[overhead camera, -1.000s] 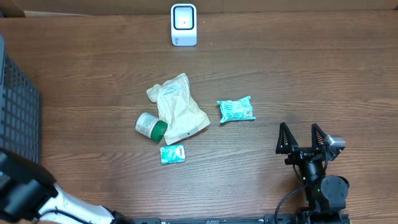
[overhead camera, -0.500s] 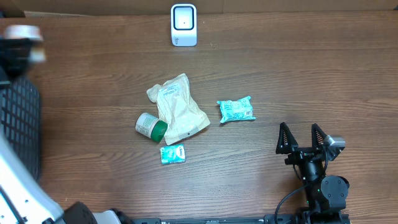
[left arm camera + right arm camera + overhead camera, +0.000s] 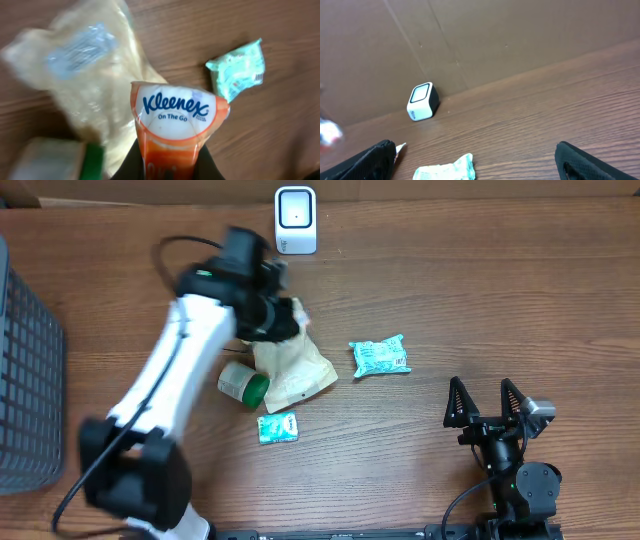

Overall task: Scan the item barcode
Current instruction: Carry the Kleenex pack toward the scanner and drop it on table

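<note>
Pinching Kleenex pack (image 3: 174, 127), label legible only wrist-side, left end effector (image 3: 170, 161), right end effector (image 3: 487, 402) spread

Dark brown wood-grain desk (image 3: 500, 290) fills the overhead frame under even light with soft glare, a plain brown cardboard wall (image 3: 520, 30) with faint seams behind its far edge, a dark mesh basket (image 3: 25, 370) at frame left.
</note>
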Robot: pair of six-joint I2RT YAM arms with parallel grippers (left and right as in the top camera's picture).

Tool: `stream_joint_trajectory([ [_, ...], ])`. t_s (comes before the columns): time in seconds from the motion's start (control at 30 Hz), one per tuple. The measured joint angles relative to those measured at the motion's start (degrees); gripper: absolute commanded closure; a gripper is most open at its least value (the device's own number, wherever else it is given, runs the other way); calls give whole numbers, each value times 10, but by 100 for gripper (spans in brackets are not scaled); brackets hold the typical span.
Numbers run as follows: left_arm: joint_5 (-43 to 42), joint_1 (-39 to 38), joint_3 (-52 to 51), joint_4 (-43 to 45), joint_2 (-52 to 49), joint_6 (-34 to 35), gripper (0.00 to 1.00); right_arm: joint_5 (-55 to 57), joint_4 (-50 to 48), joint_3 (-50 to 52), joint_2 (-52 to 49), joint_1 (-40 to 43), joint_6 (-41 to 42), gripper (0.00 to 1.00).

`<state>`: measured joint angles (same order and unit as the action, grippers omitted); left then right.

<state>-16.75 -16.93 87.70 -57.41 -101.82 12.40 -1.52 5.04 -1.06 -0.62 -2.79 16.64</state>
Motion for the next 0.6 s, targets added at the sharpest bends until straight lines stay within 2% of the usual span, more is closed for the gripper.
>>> stream_joint_trajectory([
  [0.13, 12, -61, -11, 65, -44, 39, 94, 0, 0, 0, 0, 0, 0, 0],
  [0.27, 32, -105, -11, 88, -62, 75, 73, 0, 0, 0, 0, 0, 0, 0],
  [0.3, 39, -111, -11, 88, -66, 87, 61, 0, 0, 0, 0, 0, 0, 0],
  [0.4, 54, -116, -11, 88, -75, 108, 12, 0, 0, 0, 0, 0, 0, 0],
  [0.43, 57, -116, -11, 88, -77, 113, 5, 0, 0, 0, 0, 0, 0, 0],
  [0.47, 60, -115, -11, 88, -78, 117, 1, 0, 0, 0, 0, 0, 0, 0],
  [0.6, 63, -114, -11, 87, -79, 133, 0, 0, 1, 0, 0, 0, 0, 0],
])
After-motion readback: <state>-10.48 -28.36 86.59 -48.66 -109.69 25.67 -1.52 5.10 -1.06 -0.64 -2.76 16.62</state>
